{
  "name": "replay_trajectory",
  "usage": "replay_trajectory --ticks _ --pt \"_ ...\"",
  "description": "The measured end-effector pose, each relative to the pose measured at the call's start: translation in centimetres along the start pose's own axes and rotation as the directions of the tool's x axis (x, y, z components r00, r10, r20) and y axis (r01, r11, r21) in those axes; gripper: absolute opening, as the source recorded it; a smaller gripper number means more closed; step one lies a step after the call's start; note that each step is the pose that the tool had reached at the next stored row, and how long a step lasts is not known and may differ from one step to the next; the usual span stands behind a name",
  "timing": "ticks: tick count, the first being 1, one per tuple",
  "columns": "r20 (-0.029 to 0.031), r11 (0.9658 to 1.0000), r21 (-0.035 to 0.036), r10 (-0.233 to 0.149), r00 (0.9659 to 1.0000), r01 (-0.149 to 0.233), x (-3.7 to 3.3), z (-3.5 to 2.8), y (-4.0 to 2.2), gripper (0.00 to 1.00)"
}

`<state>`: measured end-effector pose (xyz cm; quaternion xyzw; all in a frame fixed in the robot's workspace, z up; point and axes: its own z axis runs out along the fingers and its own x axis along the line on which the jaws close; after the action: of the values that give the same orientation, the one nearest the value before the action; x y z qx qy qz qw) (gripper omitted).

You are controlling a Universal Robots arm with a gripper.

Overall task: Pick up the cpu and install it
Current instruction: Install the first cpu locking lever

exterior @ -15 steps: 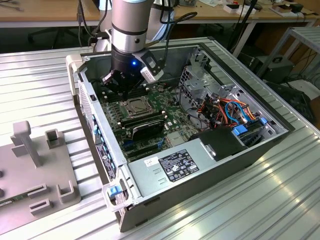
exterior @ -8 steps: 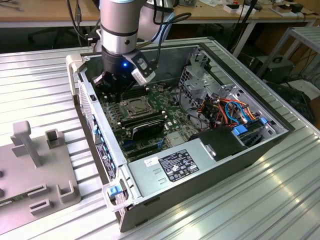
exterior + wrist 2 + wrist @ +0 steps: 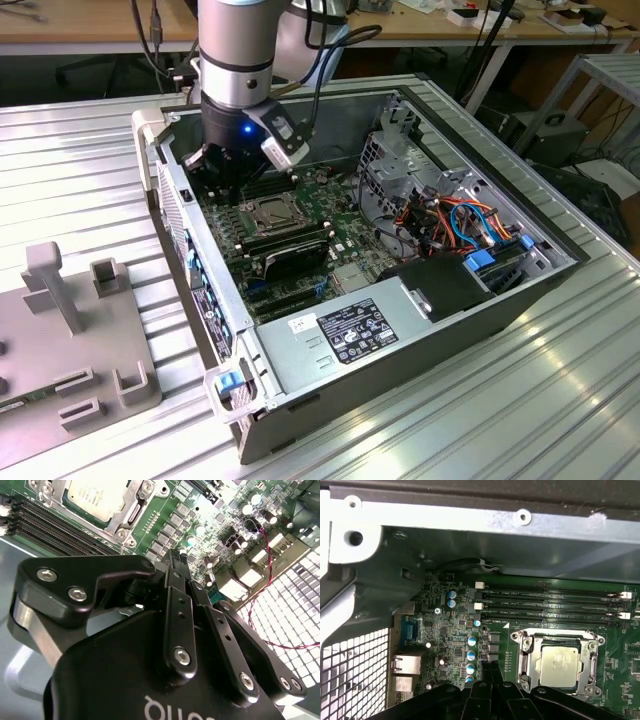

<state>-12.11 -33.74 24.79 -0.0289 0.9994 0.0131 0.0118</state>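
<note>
Motherboard (image 3: 450, 630) background; cpu (image 3: 560, 666) seated in socket (image 3: 522, 652); jaws together, empty, beside it.

Silver-grey arm (image 3: 236, 45) with black band, pale blue joint cap (image 3: 318, 62), blue light (image 3: 245, 128) at the wrist, black cables (image 3: 335, 35), and a black tool (image 3: 175, 562) of linked bars with silver screws (image 3: 181, 655) and white lettering.
</note>
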Motion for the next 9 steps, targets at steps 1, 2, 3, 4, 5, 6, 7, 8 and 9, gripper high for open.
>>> replay_trajectory --ticks 1,2,3,4,5,6,7,8,9 --pt "-0.0001 1.0 0.0 0.0 1.0 0.0 0.0 -0.21 0.0 0.11" --pt "-0.0001 1.0 0.0001 0.0 1.0 0.0 -0.01 -0.32 0.01 0.11" --pt "0.0 1.0 0.0 0.0 1.0 0.0 -0.01 -0.55 0.02 0.11" --pt "0.0 1.0 0.0 0.0 1.0 0.0 -0.02 -0.71 0.02 0.11" --pt "0.0 1.0 0.0 0.0 1.0 0.0 -0.02 -0.87 0.02 0.11" --pt "0.0 1.0 0.0 0.0 1.0 0.0 -0.03 -1.11 0.03 0.11" --pt "0.0 1.0 0.0 0.0 1.0 0.0 -0.03 -1.24 0.03 0.11" --pt "0.0 1.0 0.0 0.0 1.0 0.0 -0.03 -1.39 0.04 0.11" --pt "0.0 1.0 0.0 0.0 1.0 0.0 -0.03 -1.46 0.04 0.11"
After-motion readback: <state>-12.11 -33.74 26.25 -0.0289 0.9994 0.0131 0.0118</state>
